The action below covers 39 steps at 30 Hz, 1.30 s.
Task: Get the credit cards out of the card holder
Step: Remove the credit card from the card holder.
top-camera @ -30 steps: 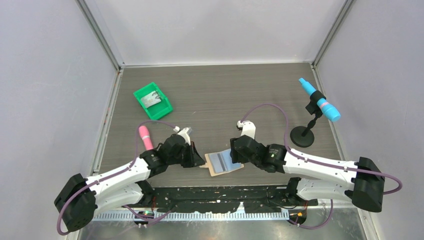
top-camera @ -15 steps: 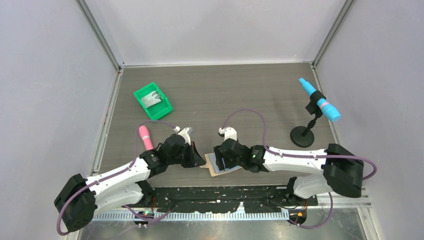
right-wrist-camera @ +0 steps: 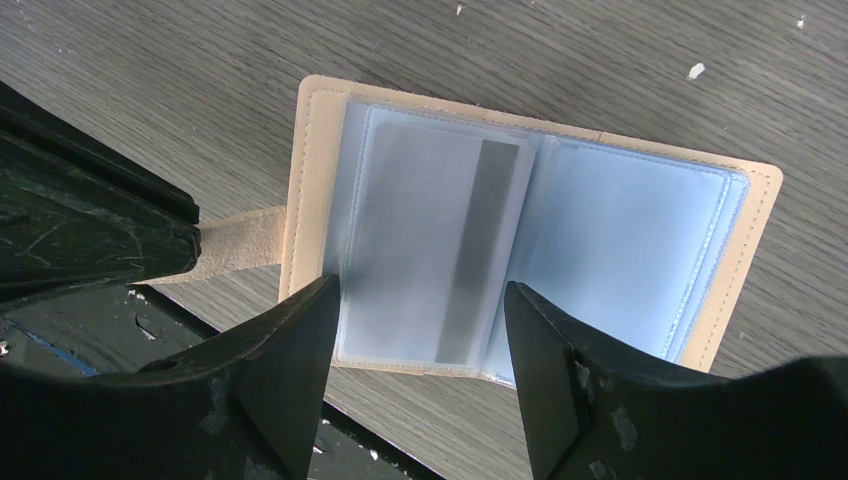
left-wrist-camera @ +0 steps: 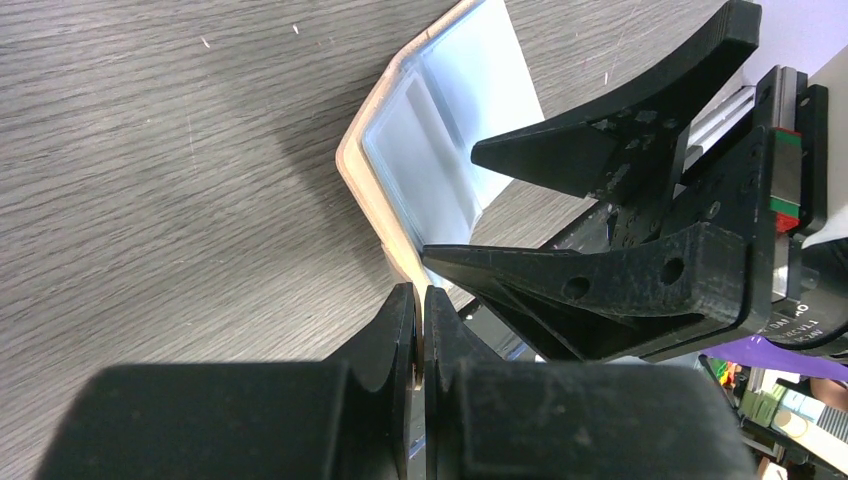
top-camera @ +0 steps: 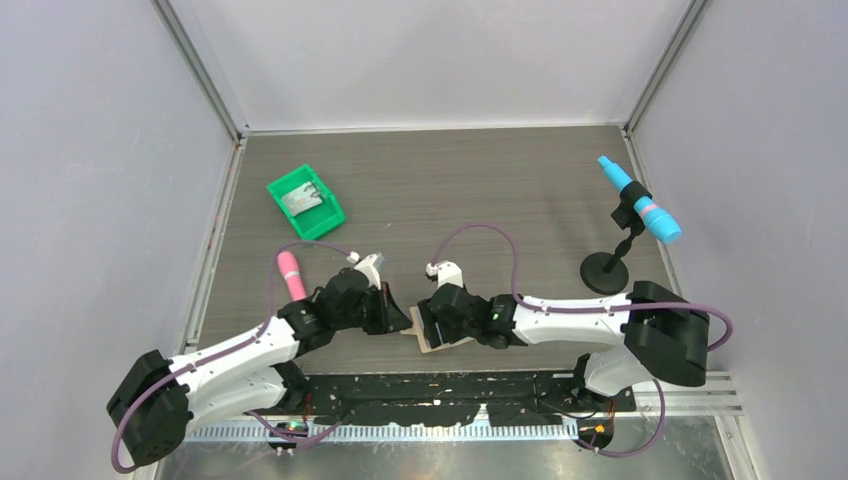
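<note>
The card holder (right-wrist-camera: pixel 310 150) lies open near the table's front edge, tan with blue inner panels. In the top view (top-camera: pixel 432 346) my right gripper mostly covers it. One credit card (right-wrist-camera: pixel 430 240), pale with a grey stripe, sits in its left sleeve. I cannot tell what the right sleeve (right-wrist-camera: pixel 630 230) holds. My left gripper (left-wrist-camera: pixel 420 300) is shut on the holder's strap tab (right-wrist-camera: pixel 240 245). My right gripper (right-wrist-camera: pixel 420 345) is open, just above the holder, its fingers (right-wrist-camera: pixel 290 370) straddling the near edge of the left sleeve. In the top view the left gripper (top-camera: pixel 400 320) and right gripper (top-camera: pixel 430 325) nearly meet.
A green bin (top-camera: pixel 305 202) with a grey piece stands at the back left. A pink cylinder (top-camera: pixel 291 275) lies behind my left arm. A blue tool on a black stand (top-camera: pixel 606 270) is at the right. The table's front edge runs just below the holder.
My right gripper has moved left, from the holder's right side to over its left half. The left arm and the holder have stayed in place.
</note>
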Available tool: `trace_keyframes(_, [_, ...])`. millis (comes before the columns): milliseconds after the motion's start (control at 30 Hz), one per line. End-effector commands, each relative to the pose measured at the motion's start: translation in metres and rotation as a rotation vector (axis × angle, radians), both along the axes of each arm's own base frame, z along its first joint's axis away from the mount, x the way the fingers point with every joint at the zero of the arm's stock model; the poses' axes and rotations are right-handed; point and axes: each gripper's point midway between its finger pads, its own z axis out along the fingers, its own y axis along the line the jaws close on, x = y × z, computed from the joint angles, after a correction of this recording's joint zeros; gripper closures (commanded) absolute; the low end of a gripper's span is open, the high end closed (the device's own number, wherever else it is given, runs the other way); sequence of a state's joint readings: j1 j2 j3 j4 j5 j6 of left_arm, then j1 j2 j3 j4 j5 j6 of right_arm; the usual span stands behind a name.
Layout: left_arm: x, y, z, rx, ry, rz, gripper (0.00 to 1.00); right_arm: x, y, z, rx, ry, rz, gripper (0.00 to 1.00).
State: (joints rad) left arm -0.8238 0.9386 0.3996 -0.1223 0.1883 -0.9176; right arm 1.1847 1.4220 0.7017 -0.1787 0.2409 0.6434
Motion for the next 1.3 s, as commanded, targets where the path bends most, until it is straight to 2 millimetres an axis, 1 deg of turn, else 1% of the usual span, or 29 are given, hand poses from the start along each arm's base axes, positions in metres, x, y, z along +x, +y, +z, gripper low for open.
trace_keyframes(0, [0.001, -0.007, 0.013, -0.057, -0.031, -0.012, 1.0, 0.008, 0.017, 0.015, 0.049, -0.036, -0.015, 0.32])
trace_keyframes(167, [0.001, -0.007, 0.012, -0.056, -0.03, -0.011, 1.0, 0.01, 0.011, 0.017, 0.023, -0.053, -0.035, 0.37])
trace_keyframes(300, [0.001, -0.006, 0.01, -0.051, -0.03, -0.008, 1.0, 0.012, 0.007, 0.029, 0.021, -0.078, -0.057, 0.37])
trace_keyframes(400, [0.001, -0.005, 0.008, -0.041, -0.028, -0.008, 1.0, 0.015, 0.0, 0.035, 0.014, -0.096, -0.078, 0.37])
trace_keyframes(633, [0.001, 0.001, 0.003, -0.008, -0.031, 0.001, 1.0, 0.015, -0.014, 0.039, -0.01, -0.107, -0.108, 0.37])
trace_keyframes(733, [0.004, 0.008, -0.001, 0.042, -0.045, 0.012, 1.0, 0.015, -0.023, 0.042, -0.022, -0.113, -0.125, 0.37])
trace_keyframes(767, [0.005, 0.011, -0.002, 0.059, -0.049, 0.016, 1.0, 0.014, -0.03, 0.039, -0.041, -0.113, -0.132, 0.37])
trace_keyframes(833, [0.006, 0.014, -0.004, 0.086, -0.058, 0.016, 1.0, 0.014, -0.039, 0.045, -0.032, -0.125, -0.151, 0.37])
trace_keyframes(900, [0.007, 0.016, -0.005, 0.106, -0.066, 0.015, 1.0, 0.013, -0.048, 0.046, -0.027, -0.137, -0.169, 0.37])
trace_keyframes(1000, [0.011, 0.019, -0.007, 0.142, -0.076, 0.018, 1.0, 0.012, -0.059, 0.042, -0.027, -0.144, -0.191, 0.37])
trace_keyframes(1133, [0.017, 0.023, -0.008, 0.192, -0.072, 0.023, 1.0, 0.012, -0.065, 0.04, -0.027, -0.142, -0.208, 0.37])
trace_keyframes(1267, [0.022, 0.026, -0.005, 0.226, -0.069, 0.035, 1.0, 0.013, -0.064, 0.043, -0.024, -0.141, -0.214, 0.37])
